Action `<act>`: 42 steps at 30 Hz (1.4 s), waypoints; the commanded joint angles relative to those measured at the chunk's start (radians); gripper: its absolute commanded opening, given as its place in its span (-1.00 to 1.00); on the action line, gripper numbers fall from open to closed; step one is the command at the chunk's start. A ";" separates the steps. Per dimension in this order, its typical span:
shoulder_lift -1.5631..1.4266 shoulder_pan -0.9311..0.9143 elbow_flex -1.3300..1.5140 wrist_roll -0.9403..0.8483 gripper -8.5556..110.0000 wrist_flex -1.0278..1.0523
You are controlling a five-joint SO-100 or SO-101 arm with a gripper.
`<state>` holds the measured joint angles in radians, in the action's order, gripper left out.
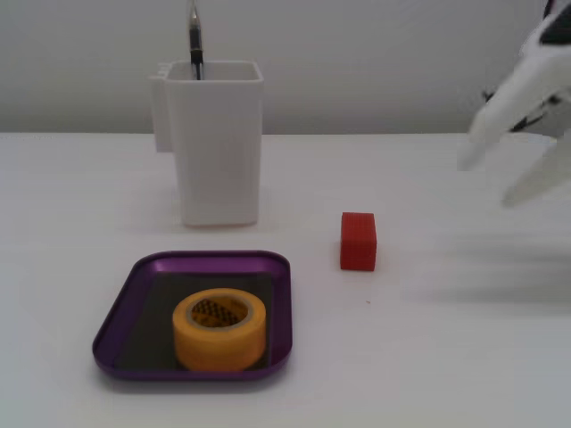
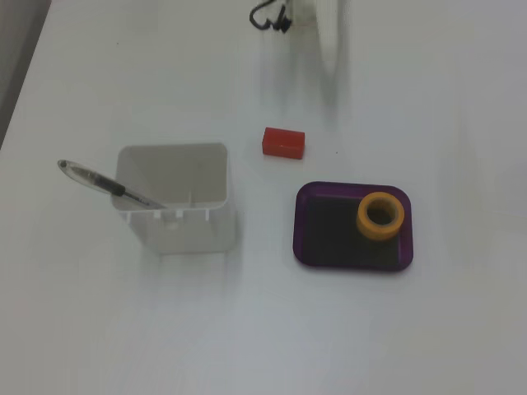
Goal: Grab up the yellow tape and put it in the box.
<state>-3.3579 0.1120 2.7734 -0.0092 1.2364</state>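
Note:
The yellow tape (image 1: pixel 219 349) stands flat inside the purple box (image 1: pixel 192 260), toward its front, with its hollow core facing up. In the other fixed view the tape (image 2: pixel 363 219) sits in the right end of the box (image 2: pixel 346 188). My gripper (image 1: pixel 486 183) is blurred at the far right, raised above the table and well away from the box. Its white fingers stand apart with nothing between them. In the view from above the gripper (image 2: pixel 326 45) is only a faint white blur at the top edge.
A small red block (image 1: pixel 358 241) lies on the table between the box and the gripper, and also shows from above (image 2: pixel 284 141). A tall white square container (image 1: pixel 219 143) holding a pen (image 1: pixel 194 40) stands behind the box.

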 commanded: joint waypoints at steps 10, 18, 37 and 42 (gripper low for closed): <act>-0.078 -0.071 0.167 0.011 -0.64 -0.014; -0.080 -0.072 0.275 0.009 -0.70 -0.025; -0.080 -0.067 0.288 0.006 -0.86 -0.026; -0.080 -0.067 0.288 0.006 -0.86 -0.026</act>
<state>-3.3640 0.0460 3.0542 -0.0031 1.2226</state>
